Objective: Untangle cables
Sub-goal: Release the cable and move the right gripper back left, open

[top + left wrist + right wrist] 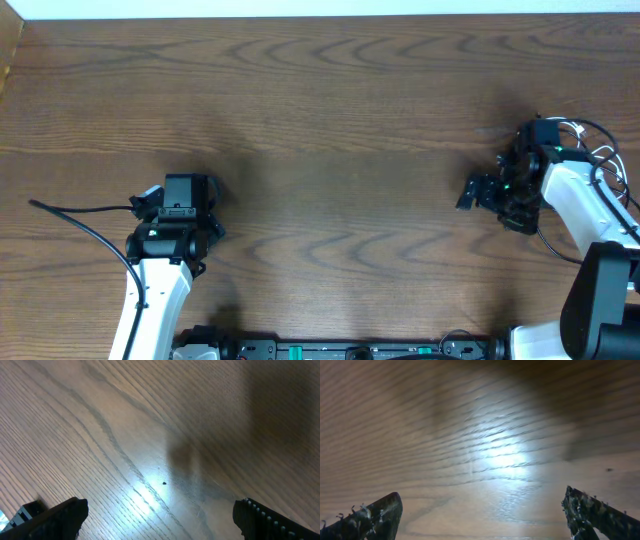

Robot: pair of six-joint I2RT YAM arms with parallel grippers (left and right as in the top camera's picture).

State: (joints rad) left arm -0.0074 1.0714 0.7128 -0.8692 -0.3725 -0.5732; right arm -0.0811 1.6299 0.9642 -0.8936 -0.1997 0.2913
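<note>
Jaws left and right stand wide, holding nothing, above the wood table.

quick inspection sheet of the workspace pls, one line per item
surface: wooden table, glare patches under both wrists
job's things: loose white cord on the table beyond the right arm
clutter: tiny dark speck
grippers: left pincer open, holding nothing; right pincer open, holding nothing
cables: black wire trailing from the left arm; black wire on the right arm
surroundings: white strip beyond the far table edge
</note>
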